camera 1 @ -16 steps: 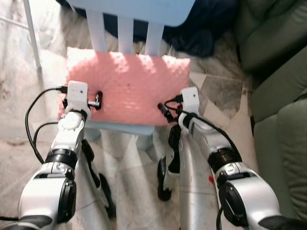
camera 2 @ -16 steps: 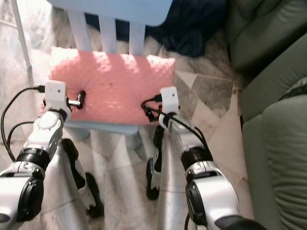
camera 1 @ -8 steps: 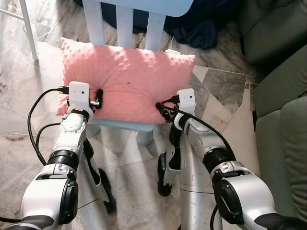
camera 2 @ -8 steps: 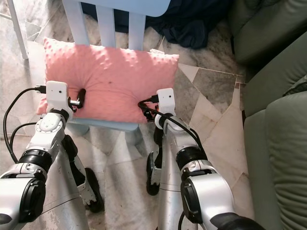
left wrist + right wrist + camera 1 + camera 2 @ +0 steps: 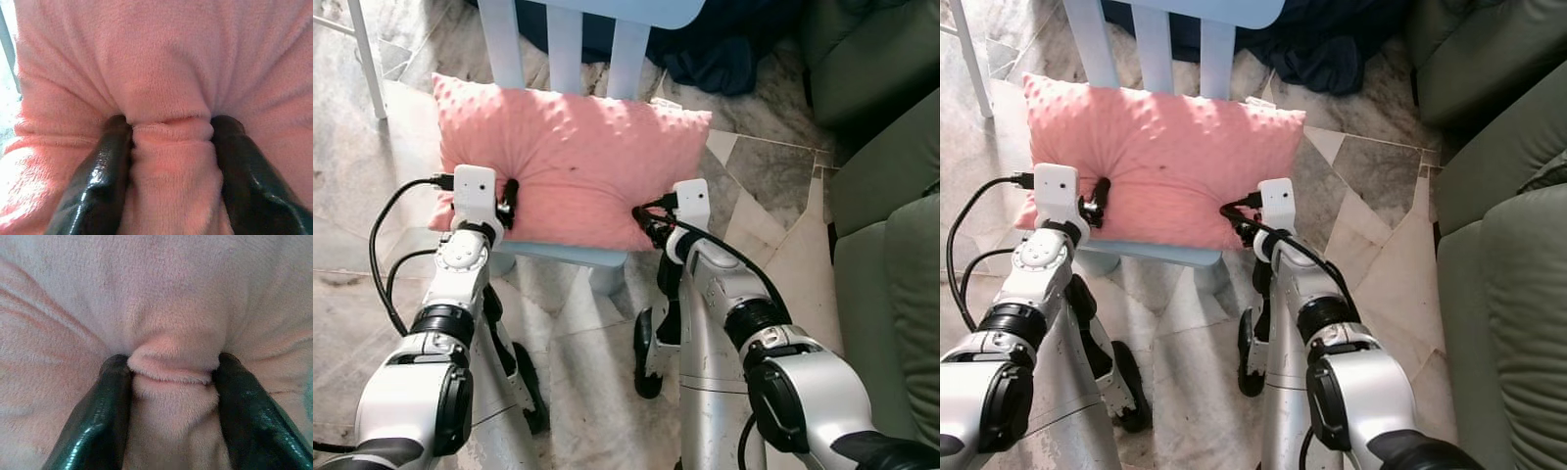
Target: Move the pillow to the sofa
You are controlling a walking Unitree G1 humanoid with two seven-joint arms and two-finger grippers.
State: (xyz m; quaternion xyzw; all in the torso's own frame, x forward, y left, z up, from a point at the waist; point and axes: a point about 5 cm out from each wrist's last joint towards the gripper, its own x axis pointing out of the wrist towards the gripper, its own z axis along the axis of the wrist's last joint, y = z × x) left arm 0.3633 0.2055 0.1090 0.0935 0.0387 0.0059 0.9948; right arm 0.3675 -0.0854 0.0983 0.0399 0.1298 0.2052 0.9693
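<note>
Pillow (image 5: pixel 573 157), pink and dimpled, lies on the seat of a pale blue chair (image 5: pixel 563 257), its back edge against the slats. Left pincer (image 5: pixel 507 203) is now pressed into the pillow's near left part; its two fingers (image 5: pixel 105 166) pinch a fold of plush between them, as the left wrist view shows. Right pincer (image 5: pixel 649 223) grips the near right edge in the same way, a ridge of fabric bunched between its fingers (image 5: pixel 105 406).

Compared with a second ago, the left pincer has gone from spread, with a light gap at its tip, to sunk into the fabric, and the pillow's near edge puckers around both grips. The pillow's left corner also sits a little higher against the chair back; since the whole picture has shifted as well, part of that is camera motion.

Judgement: both grasps now look made, so the grasping step appears done and the lift is next. The pillow is not yet clear of the seat. Sofa (image 5: pixel 891 176), green, stands on the robot's right, well apart from the chair, so a lift, a turn to the right and a carry remain. Soft plush may slip from a shallow pinch.
</note>
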